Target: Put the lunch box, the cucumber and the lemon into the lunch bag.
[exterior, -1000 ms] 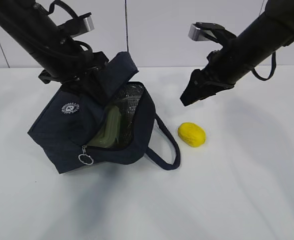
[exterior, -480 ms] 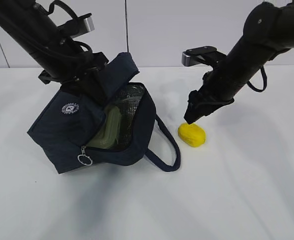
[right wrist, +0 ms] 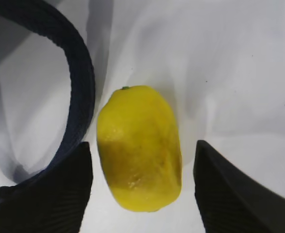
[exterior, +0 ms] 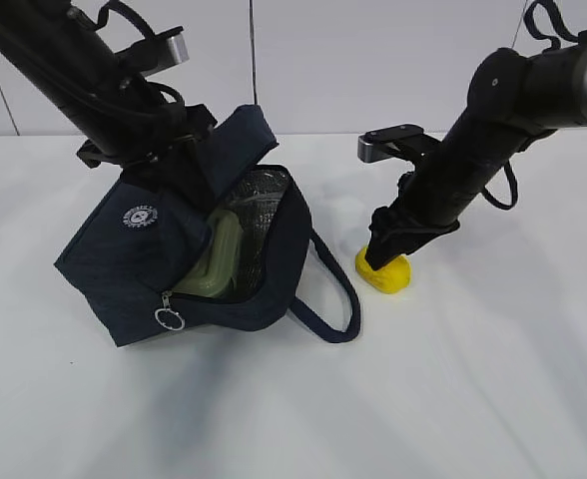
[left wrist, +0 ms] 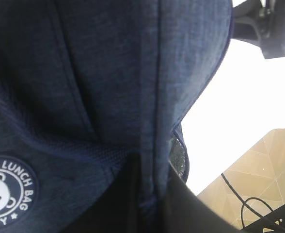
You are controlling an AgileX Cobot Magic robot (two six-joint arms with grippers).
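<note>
Right wrist view shows the right gripper (right wrist: 140, 189) spread, astride the lemon (right wrist: 139, 148) on the table (exterior: 473, 379): the lemon step. Next it must close and lift. A handle (right wrist: 79, 92) lies near one finger. The left gripper (exterior: 179, 165), apparently pinched on the bag (exterior: 124, 259), tilts it open; the box (exterior: 214, 261) is inside.

lunch box (exterior: 216, 261) half hidden inside lunch bag (exterior: 134, 254)
</note>
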